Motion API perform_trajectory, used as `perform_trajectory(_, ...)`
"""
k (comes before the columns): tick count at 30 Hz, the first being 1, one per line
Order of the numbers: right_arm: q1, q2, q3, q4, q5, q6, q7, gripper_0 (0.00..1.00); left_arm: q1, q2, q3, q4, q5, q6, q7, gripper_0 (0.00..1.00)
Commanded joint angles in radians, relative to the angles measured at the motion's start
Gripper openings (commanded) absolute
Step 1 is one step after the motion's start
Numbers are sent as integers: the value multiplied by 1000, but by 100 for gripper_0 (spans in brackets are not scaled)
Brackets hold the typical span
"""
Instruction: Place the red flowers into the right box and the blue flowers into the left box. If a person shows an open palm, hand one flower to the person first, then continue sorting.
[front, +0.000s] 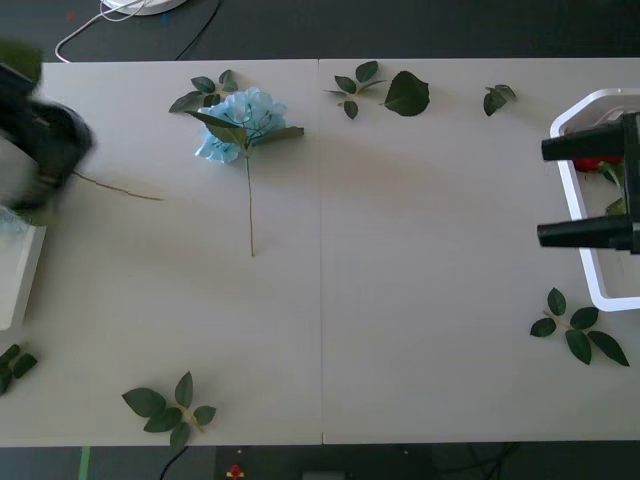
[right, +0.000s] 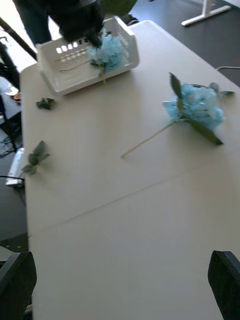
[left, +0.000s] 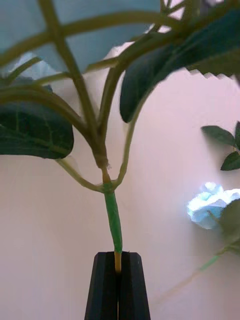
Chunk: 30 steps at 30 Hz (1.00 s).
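Note:
My left gripper (front: 45, 140) hovers at the table's far left, above the left box (front: 18, 272), and is shut on the thin stem (left: 113, 220) of a blue flower (right: 107, 50). The stem's tail (front: 120, 188) sticks out toward the middle. In the right wrist view another blue flower lies in the left box (right: 60, 75). Another blue flower (front: 245, 122) lies on the table at the back, stem pointing to the front. My right gripper (front: 543, 190) is open over the right box (front: 585, 110), where a red flower (front: 597, 165) lies. Its black fingers (right: 17, 280) hold nothing.
Loose green leaf sprigs lie scattered: back centre (front: 385, 90), back right (front: 497, 97), front right (front: 578, 330), front left (front: 170, 405) and the left edge (front: 12, 365). A white cable (front: 110, 15) runs on the floor behind the table.

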Motion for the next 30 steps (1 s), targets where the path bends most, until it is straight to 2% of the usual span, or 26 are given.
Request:
perform_trajectory(1,14,31,17,-57,-27,3,31,100,-6,42,250,-31,49,86,-220,0)
perform_trajectory(7,20,36,22,-63,-34,3,28,100,80,7,554,52,129,103,-590,0)
perform_trajectory(12,20,36,22,-63,-34,3,28,100,172,16,690,133,163,59,-806,0)
perform_trajectory(20,20,36,22,-63,-34,3,28,100,335,140,658,329,156,-225,-1012,0)
perform_trajectory(30,20,36,22,-63,-34,3,28,100,362,185,549,609,-5,-466,-1217,0)
